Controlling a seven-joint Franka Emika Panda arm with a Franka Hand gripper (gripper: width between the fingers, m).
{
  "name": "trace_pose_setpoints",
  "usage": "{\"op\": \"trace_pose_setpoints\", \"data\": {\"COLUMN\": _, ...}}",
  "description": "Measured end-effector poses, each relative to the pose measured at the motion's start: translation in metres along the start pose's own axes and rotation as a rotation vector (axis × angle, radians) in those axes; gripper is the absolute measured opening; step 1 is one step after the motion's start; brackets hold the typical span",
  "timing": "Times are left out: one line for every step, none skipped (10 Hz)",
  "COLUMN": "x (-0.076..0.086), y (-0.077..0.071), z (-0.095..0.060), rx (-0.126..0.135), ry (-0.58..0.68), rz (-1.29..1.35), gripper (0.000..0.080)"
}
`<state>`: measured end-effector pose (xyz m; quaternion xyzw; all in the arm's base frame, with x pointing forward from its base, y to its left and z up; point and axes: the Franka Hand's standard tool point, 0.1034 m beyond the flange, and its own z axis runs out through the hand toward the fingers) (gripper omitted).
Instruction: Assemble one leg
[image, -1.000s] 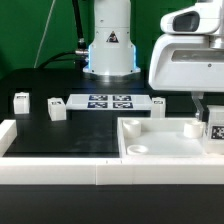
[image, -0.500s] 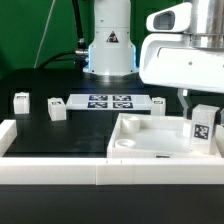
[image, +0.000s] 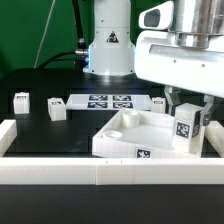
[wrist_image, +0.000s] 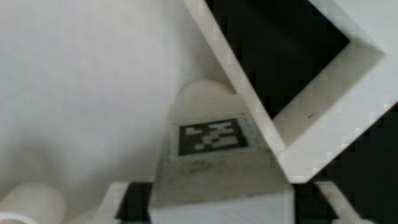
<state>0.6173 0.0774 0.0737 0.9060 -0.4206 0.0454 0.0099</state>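
My gripper (image: 187, 122) is shut on a leg (image: 186, 130), a small white block with a black-and-white tag, at the exterior view's right. The leg stands upright with its lower end in the near right corner of the large white tray-like piece (image: 125, 143), which sits skewed and looks tilted. In the wrist view the leg (wrist_image: 214, 150) fills the gap between my fingers (wrist_image: 128, 205), its tip against the tray's white inside (wrist_image: 89, 90) next to a rim. Three more legs lie on the black table: two at the left (image: 21, 100) (image: 56, 108) and one behind the tray (image: 158, 103).
The marker board (image: 108, 101) lies flat at the back middle. The robot base (image: 108, 50) stands behind it. A white wall (image: 60, 172) runs along the front edge, with a raised end at the left (image: 6, 132).
My gripper has moved left with the leg in it. The tray-like piece has shifted left and turned, its near corner now pointing toward the front wall.
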Motion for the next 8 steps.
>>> {"op": "trace_pose_setpoints", "data": {"x": -0.0004, "y": -0.0002, "z": 0.0001, "rx": 0.001, "ry": -0.001, "rz": 0.0, "gripper": 0.0307}}
{"op": "trace_pose_setpoints", "data": {"x": -0.0005, "y": -0.0003, "z": 0.0002, "rx": 0.001, "ry": -0.001, "rz": 0.0, "gripper": 0.0468}}
{"op": "trace_pose_setpoints", "data": {"x": -0.0005, "y": -0.0002, "z": 0.0003, "rx": 0.0, "ry": -0.001, "rz": 0.0, "gripper": 0.0586}}
{"op": "trace_pose_setpoints", "data": {"x": -0.0005, "y": -0.0002, "z": 0.0003, "rx": 0.0, "ry": -0.001, "rz": 0.0, "gripper": 0.0586}}
{"op": "trace_pose_setpoints", "data": {"x": -0.0005, "y": -0.0002, "z": 0.0003, "rx": 0.0, "ry": -0.001, "rz": 0.0, "gripper": 0.0637}}
{"op": "trace_pose_setpoints", "data": {"x": -0.0005, "y": -0.0002, "z": 0.0003, "rx": 0.0, "ry": -0.001, "rz": 0.0, "gripper": 0.0646}}
{"op": "trace_pose_setpoints", "data": {"x": -0.0005, "y": -0.0002, "z": 0.0003, "rx": 0.0, "ry": -0.001, "rz": 0.0, "gripper": 0.0646}}
{"op": "trace_pose_setpoints", "data": {"x": -0.0005, "y": -0.0002, "z": 0.0003, "rx": 0.0, "ry": -0.001, "rz": 0.0, "gripper": 0.0649}}
